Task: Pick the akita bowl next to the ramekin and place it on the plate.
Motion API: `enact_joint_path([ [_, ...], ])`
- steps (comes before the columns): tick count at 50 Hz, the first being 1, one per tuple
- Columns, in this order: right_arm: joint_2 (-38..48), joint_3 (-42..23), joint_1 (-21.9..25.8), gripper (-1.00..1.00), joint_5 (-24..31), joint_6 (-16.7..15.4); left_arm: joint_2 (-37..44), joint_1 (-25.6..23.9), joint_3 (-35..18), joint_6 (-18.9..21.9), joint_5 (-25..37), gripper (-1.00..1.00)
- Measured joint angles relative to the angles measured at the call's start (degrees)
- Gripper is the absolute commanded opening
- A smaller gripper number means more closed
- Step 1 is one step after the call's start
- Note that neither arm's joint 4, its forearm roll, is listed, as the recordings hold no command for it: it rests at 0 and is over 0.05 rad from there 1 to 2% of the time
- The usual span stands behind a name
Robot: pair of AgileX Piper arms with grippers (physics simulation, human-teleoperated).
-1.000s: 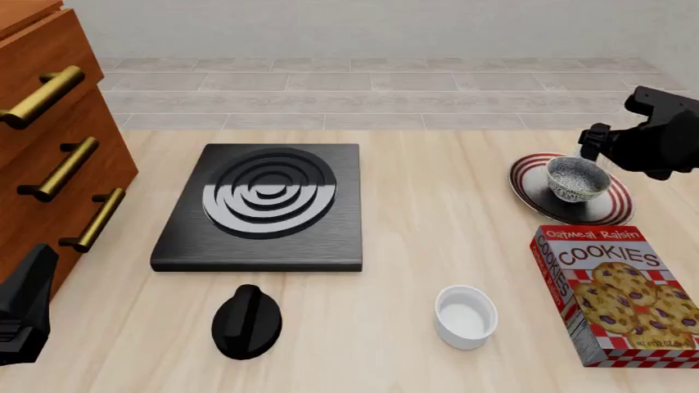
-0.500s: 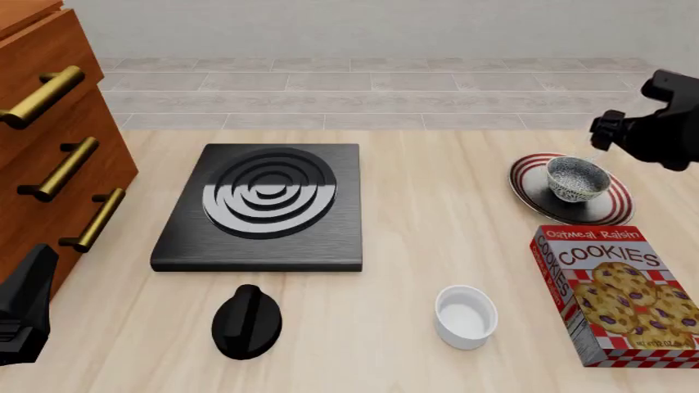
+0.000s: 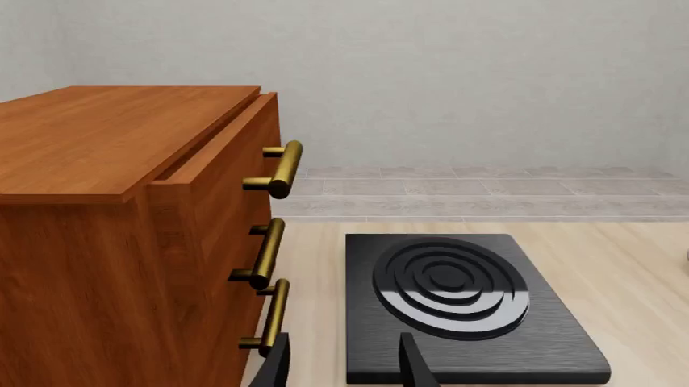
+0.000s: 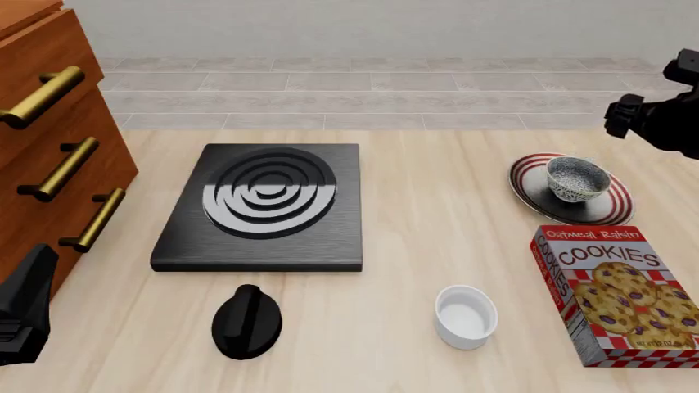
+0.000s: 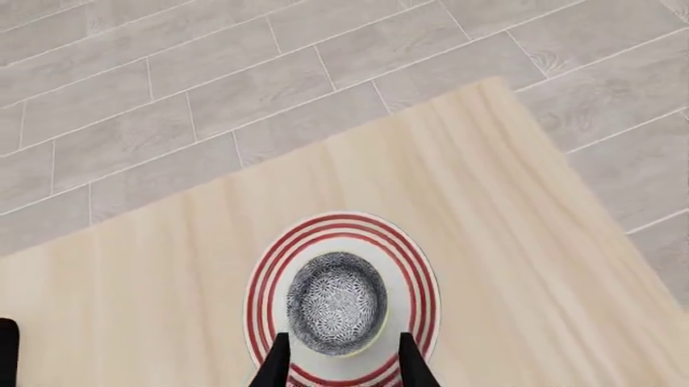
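Observation:
The speckled akita bowl (image 4: 577, 178) stands upright on the red-ringed plate (image 4: 526, 182) at the right of the table. The plain white ramekin (image 4: 466, 315) sits apart from it, near the front. My right gripper (image 4: 624, 115) hangs open and empty above and behind the plate. The right wrist view looks straight down past the fingertips (image 5: 277, 363) onto the akita bowl (image 5: 336, 302), centred on the plate (image 5: 422, 278) well below them. My left gripper (image 3: 342, 369) is open and empty at the front left corner (image 4: 22, 307), beside the drawers.
A black burner slab (image 4: 268, 205) lies mid-left with a black knob (image 4: 247, 322) in front of it. A cookie box (image 4: 617, 295) lies flat just in front of the plate. A wooden drawer cabinet (image 4: 49, 147) with brass handles fills the left edge.
My right gripper has drawn up and back to the right, away from the bowl. The bowl stays on the plate. The left arm has not moved.

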Motion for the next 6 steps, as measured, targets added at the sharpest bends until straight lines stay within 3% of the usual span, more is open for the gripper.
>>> enact_joint_path([
  [6, -1.5, 0.4, 0.0, 1.00, 0.6, 0.1, 0.0, 0.0, 0.0, 0.0, 0.0, 1.00],
])
